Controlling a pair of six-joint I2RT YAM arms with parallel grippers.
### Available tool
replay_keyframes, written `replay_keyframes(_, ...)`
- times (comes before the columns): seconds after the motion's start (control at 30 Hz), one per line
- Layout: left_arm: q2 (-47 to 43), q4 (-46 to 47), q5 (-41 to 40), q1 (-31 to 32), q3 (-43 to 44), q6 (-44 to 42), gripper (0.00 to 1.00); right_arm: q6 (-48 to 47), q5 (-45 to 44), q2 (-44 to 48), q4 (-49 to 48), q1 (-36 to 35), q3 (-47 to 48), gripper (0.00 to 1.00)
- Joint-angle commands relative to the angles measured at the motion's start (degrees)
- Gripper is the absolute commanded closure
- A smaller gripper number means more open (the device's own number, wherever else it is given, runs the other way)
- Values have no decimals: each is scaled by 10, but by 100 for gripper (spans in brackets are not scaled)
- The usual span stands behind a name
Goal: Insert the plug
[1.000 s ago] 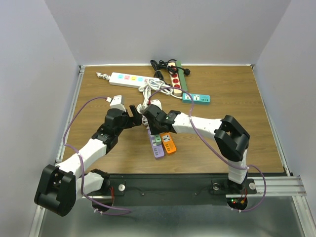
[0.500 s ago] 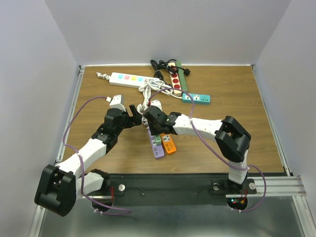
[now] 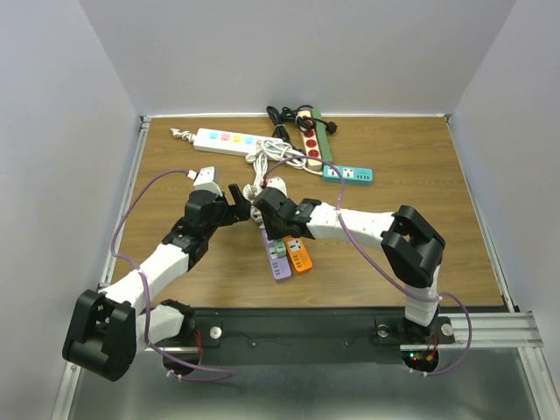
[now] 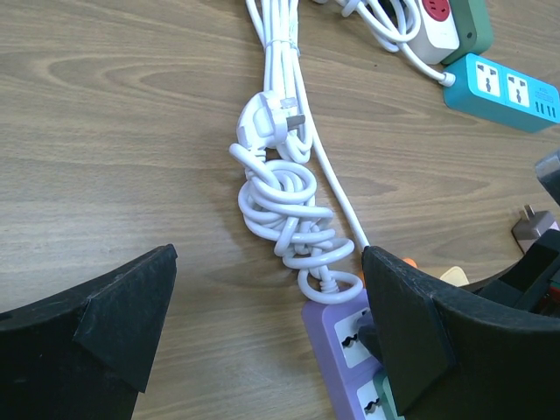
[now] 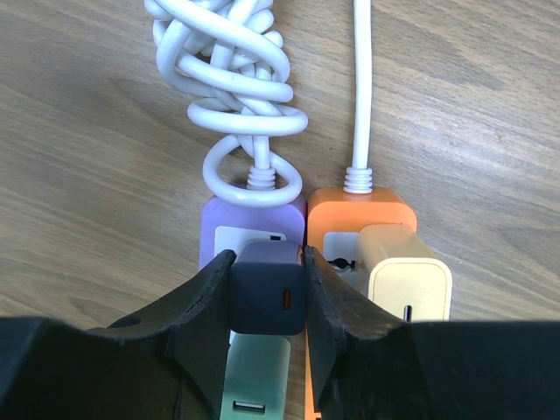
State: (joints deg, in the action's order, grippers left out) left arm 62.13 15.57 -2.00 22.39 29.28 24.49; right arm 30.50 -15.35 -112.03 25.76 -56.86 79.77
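My right gripper (image 5: pixel 267 302) is shut on a dark navy cube plug (image 5: pixel 268 300), one finger pressed to each side. The plug sits over the top socket of the purple power strip (image 5: pixel 252 226), directly above a pale green charger (image 5: pixel 259 374) in the same strip. I cannot tell how deep its pins sit. In the left wrist view the plug (image 4: pixel 371 336) shows as a dark lump on the strip's (image 4: pixel 336 336) first socket. My left gripper (image 4: pixel 267 328) stands open to the left of the strip's cord end, with nothing between its fingers. From above, both grippers (image 3: pixel 236 199) (image 3: pixel 267 215) meet at the strip (image 3: pixel 277 258).
An orange strip (image 5: pixel 360 206) with a cream charger (image 5: pixel 408 280) lies tight against the purple one. A knotted white cord (image 4: pixel 284 197) and white plug (image 4: pixel 265 118) lie just beyond. Farther back are a white strip (image 3: pixel 226 140), a teal strip (image 3: pixel 347 174) and a green-edged strip (image 3: pixel 311 144).
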Motion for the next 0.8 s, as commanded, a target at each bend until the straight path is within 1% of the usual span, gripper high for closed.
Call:
replay_keyframes(0.0,-13,15,-1,-3,22,-8,1,24,173,-87,98,-38,-117,100)
replay_keyframes(0.17,-5,13,6,-3,24,-8,1,34,222,-84,101,-57,-138,100)
replay_keyframes(0.4,6,26,16,-4,21,-8,1,26,234,-140,104,-62,-97,100)
replay_keyframes(0.47,12,23,17,-4,26,-8,1,36,251,-129,104,-63,-113,99)
replay_keyframes(0.53,11,20,17,-4,27,-8,1,39,248,-112,105,-65,-139,100)
replay_keyframes(0.6,9,25,17,-4,22,-7,1,37,246,-101,119,-66,-145,100)
replay_keyframes(0.67,11,27,17,-4,17,-3,1,29,228,-105,146,-69,-134,100)
replay_keyframes(0.77,8,-4,-5,-4,8,13,3,26,207,-112,163,-73,-124,100)
